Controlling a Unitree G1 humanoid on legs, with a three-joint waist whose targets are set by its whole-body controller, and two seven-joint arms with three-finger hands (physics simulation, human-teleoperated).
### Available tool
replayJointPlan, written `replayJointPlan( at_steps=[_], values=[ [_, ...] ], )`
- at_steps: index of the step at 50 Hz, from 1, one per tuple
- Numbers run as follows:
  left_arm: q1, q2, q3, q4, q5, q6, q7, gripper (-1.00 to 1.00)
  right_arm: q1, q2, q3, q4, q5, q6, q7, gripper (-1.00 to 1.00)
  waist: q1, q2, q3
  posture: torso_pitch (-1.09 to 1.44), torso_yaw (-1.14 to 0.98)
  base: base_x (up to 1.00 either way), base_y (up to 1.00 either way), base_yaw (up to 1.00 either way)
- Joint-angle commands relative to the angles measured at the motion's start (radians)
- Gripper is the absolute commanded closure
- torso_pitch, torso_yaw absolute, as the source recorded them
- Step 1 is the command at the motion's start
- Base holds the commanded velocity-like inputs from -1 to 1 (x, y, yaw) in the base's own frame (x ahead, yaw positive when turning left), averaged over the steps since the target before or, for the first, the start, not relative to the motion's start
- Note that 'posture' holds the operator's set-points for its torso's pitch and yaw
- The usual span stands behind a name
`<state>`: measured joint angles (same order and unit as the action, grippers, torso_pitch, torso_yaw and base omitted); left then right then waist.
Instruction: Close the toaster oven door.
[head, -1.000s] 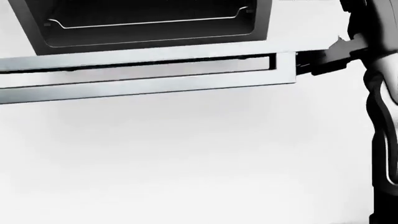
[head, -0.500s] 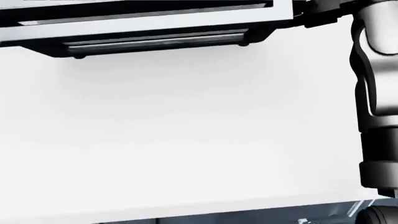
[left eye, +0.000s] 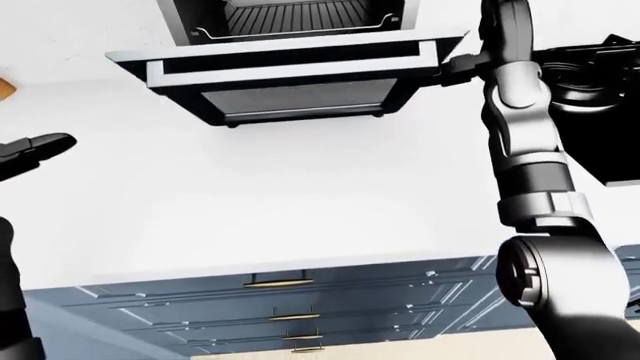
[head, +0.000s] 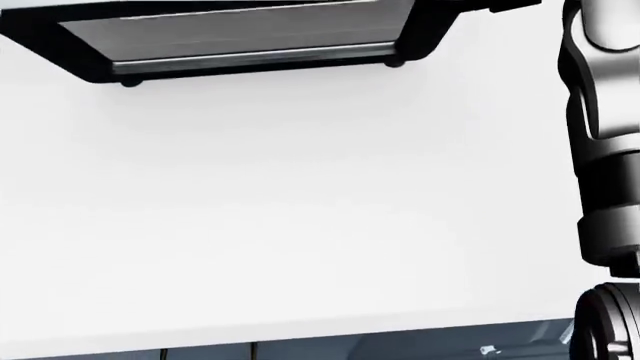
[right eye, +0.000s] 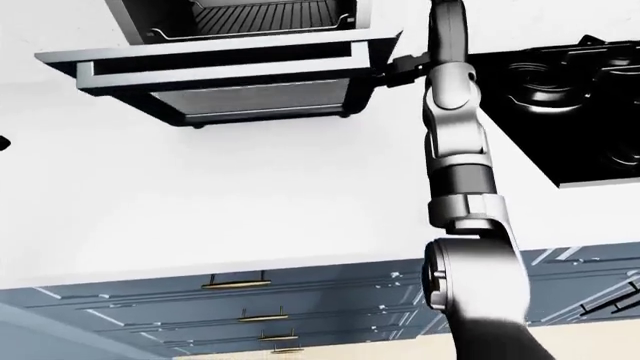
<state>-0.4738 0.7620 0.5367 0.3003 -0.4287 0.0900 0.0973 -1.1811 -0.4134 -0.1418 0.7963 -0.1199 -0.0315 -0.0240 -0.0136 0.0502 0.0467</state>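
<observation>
A plain white countertop fills most of each view, evenly lit with soft shadows. Along its lower edge run blue-grey cabinet drawers with brass bar handles. A black stovetop is set into the counter at right. A strip of pale tan floor shows below the drawers.

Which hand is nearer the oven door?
Right. The right hand is at the right-hand end of the open oven door; the left hand hangs apart, lower at the left-eye view's left edge.

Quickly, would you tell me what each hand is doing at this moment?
Left hand: free above the counter, holding nothing; open or shut cannot be told.
Right hand: at the toaster oven door's right corner; grip cannot be told.
</observation>
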Motion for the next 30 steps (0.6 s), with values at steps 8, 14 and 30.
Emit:
replayJointPlan(
  at_steps=[8,14,30],
  values=[
    [-0.014,0.015,0.013,-0.055,0.012,-0.028,0.003,-1.0,-0.093,-0.022,-0.006,0.019,-0.014,-0.052,-0.025,-1.0,0.001,0.003,-0.029,0.0,0.0,0.0,0.0,0.0],
    [-0.002,0.006,0.019,-0.075,0.025,-0.018,0.013,-1.0,-0.094,-0.023,-0.006,0.02,-0.014,-0.054,-0.025,-1.0,0.001,0.001,-0.03,0.0,0.0,0.0,0.0,0.0],
    [0.082,-0.074,0.054,-0.279,0.011,0.124,0.107,-1.0,-0.116,-0.026,-0.005,0.034,-0.015,-0.055,-0.028,-1.0,0.0,0.0,-0.026,0.0,0.0,0.0,0.0,0.0]
  ],
)
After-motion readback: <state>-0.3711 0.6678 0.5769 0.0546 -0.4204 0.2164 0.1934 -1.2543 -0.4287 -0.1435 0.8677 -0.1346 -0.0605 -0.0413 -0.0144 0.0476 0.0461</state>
